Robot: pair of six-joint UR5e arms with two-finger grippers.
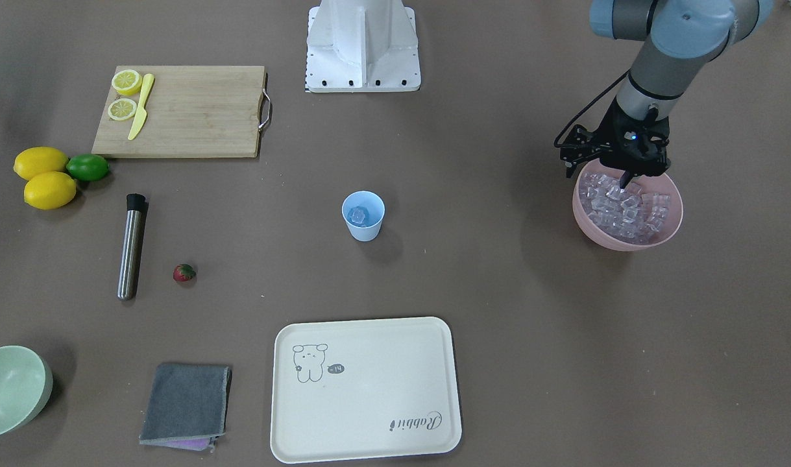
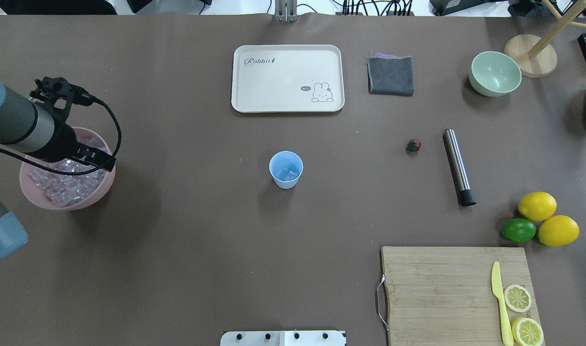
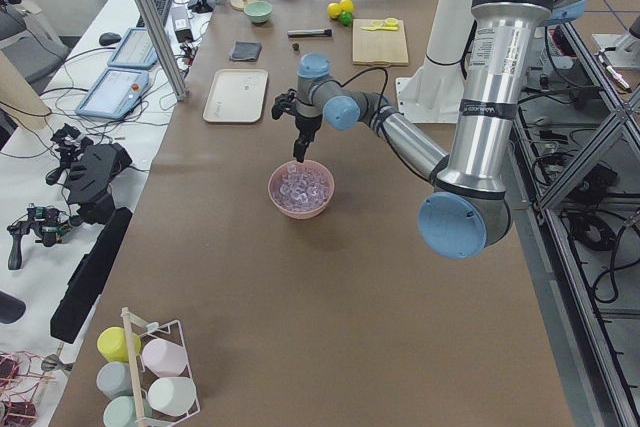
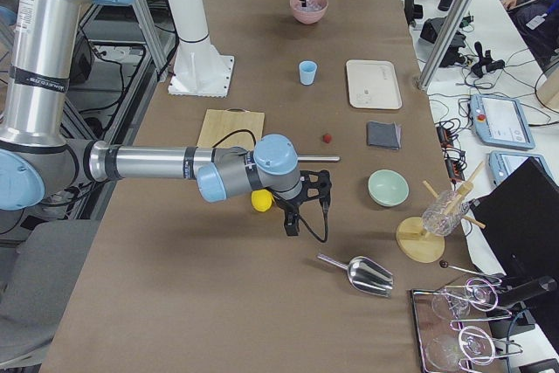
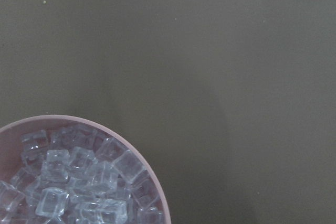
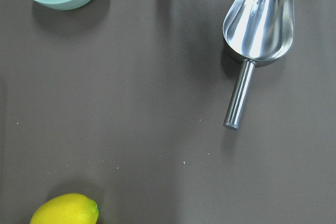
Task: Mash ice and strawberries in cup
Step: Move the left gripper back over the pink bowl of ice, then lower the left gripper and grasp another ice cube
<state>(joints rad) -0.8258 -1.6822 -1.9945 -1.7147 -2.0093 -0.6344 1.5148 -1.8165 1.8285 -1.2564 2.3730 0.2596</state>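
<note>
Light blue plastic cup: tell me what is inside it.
Clear ice, at least one cube, lies on the floor of the small light blue plastic cup. Nothing red shows in it. The cup's wall hides part of the floor.

My table [image 2: 177,250]: brown mat over the whole top. Directly on it:
- Left end: round pink plastic bowl [image 2: 88,201].
- Centre: small light blue tapered plastic cup [image 2: 279,166], upright.
- Right of it: small red strawberry [image 2: 413,145], then brushed steel rod with black cap [image 2: 457,166] lying flat, near but apart.
- Far side: cream rectangular tray [image 2: 273,81], folded grey cloth [image 2: 390,75], pale green bowl [image 2: 494,77], round wooden stand base [image 2: 529,61].
- Right edge: yellow lemon [image 2: 537,205] and second yellow lemon [image 2: 558,230], bunched against green lime [image 2: 518,230].
- Near side: bamboo cutting board with metal handle [image 2: 437,288], my white base plate [image 2: 283,338].
- Right end: shiny metal scoop [image 6: 257,24].
</note>
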